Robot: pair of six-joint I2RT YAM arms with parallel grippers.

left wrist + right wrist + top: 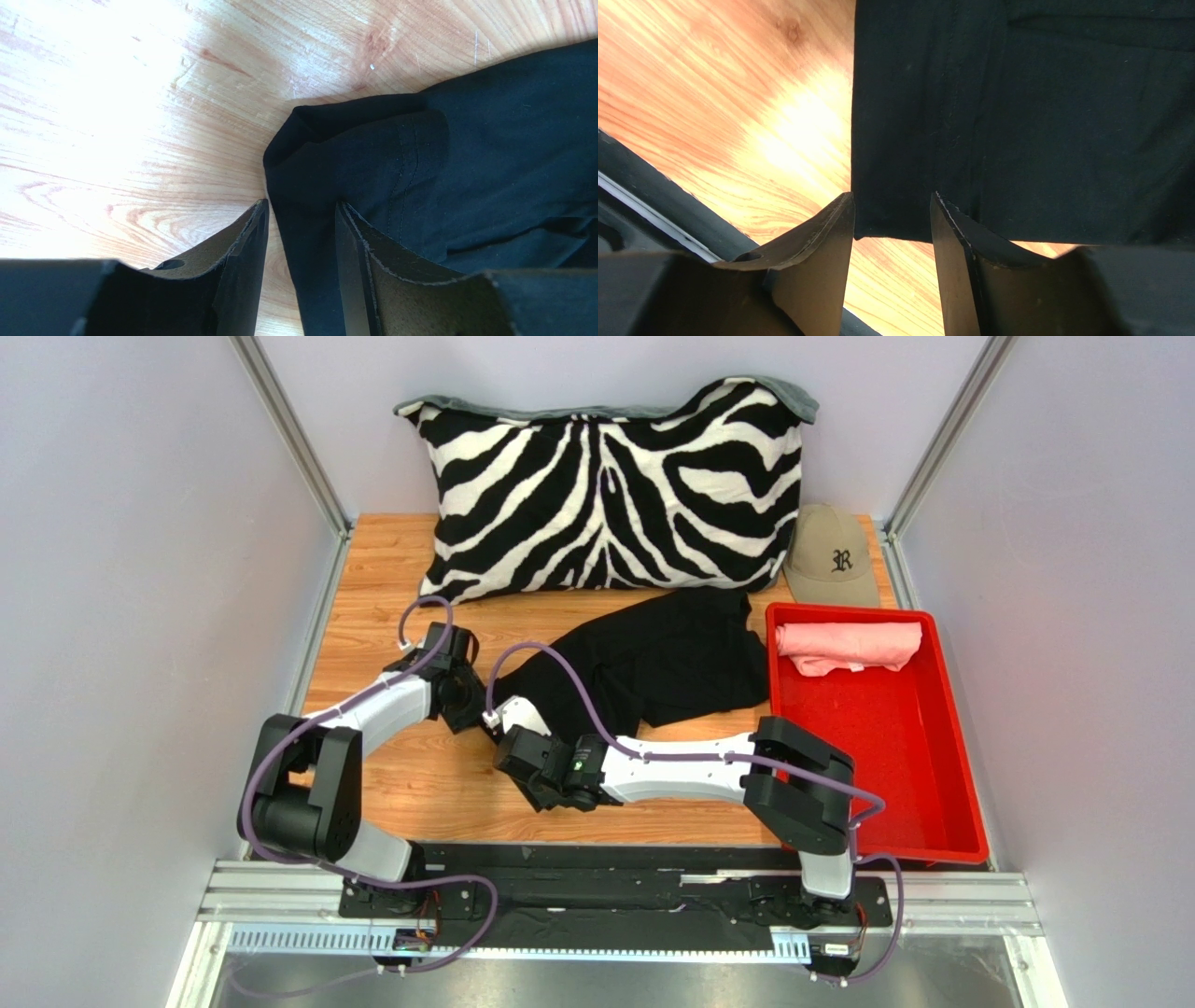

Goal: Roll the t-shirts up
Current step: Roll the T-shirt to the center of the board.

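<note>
- Camera above the arms: black t-shirt [673,661] lies crumpled on the wooden table [421,798], its right edge touching the left wall of the red tray [898,770]; salmon pink t-shirt [849,644] sits as a loose roll inside the tray, at its far end; zebra pillow [610,483] stands behind and to the left of the tray; tan cap [832,556] rests just behind the tray's far wall; left gripper [474,706] and right gripper [516,745] are both low, close together, well left of the tray, at the black t-shirt's end farthest from it.
- Left wrist camera: left gripper [302,206] has its fingers spread with a gap between them; a folded edge of the black t-shirt [449,175] runs down into that gap and lies flat on the table [140,105]; the cloth is not squeezed.
- Right wrist camera: right gripper [891,197] is likewise spread; the stitched hem and corner of the black t-shirt [1053,126] lie between and beyond the fingers, flat on the table [738,91]; whether either finger touches the cloth cannot be told.
</note>
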